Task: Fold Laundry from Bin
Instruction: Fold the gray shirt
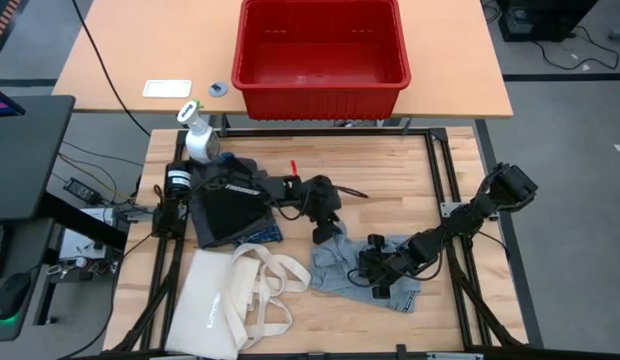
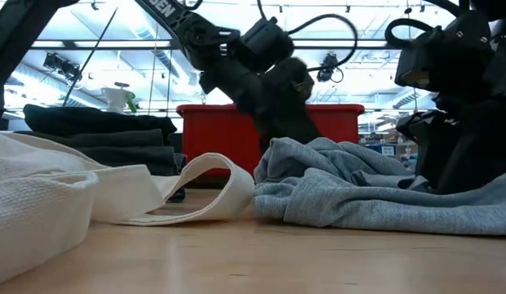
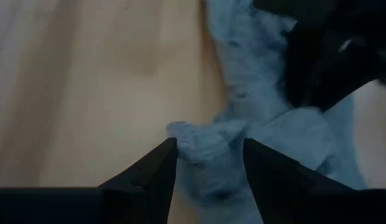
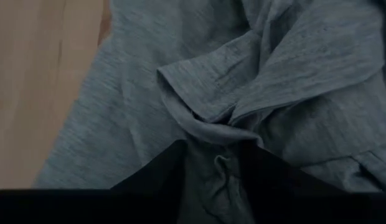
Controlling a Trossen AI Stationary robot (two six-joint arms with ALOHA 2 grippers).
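The high view looks straight down on the whole table (image 1: 410,170), with the bin (image 1: 321,52) at upper centre. The low view sits at tabletop height, facing level toward the bin (image 2: 212,131). Both wrist views look close down on the grey garment (image 3: 243,81) (image 4: 292,74), which all four views share.

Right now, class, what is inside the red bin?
The red bin shows only its bare red floor and walls from above; no garment shows in it. The low view shows just its outer wall, partly covered by the left arm.

Bright overhead light; wrist views dim, blurred.
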